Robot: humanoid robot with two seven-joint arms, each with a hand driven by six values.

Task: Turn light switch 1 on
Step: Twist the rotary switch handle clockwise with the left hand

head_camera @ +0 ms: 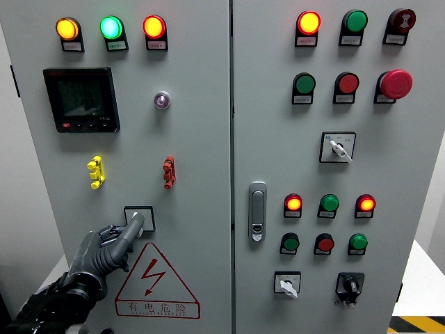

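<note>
I have the left hand (104, 254) up from the lower left corner of the head view, dark grey, with its forefinger stretched out and the remaining fingers curled back against the palm; it holds nothing. The fingertip (137, 221) touches the light switch (139, 217), a small square plate with a pale face, low on the left door of the grey cabinet (201, 209), straight above the red triangular warning sign (156, 282) with the lightning bolt. I cannot tell whether the switch is thrown, since the finger covers part of its face.

Above the switch, on the same door, I see a yellow toggle (96, 172) and a red toggle (168, 172) side by side and well apart. Higher still sits a black meter display (81, 99) with a small round purple lamp (162, 100) to its right. Along the top edge three pilot lamps glow: yellow (67, 29), green (111, 28) and red (154, 27).

On the right door there is a silver door handle (258, 211) near the seam, rows of red and green buttons, a red mushroom stop button (396, 84), and three rotary selectors. Two small lamps (294, 203) in the middle row glow orange-red. My right hand does not show anywhere in the view
</note>
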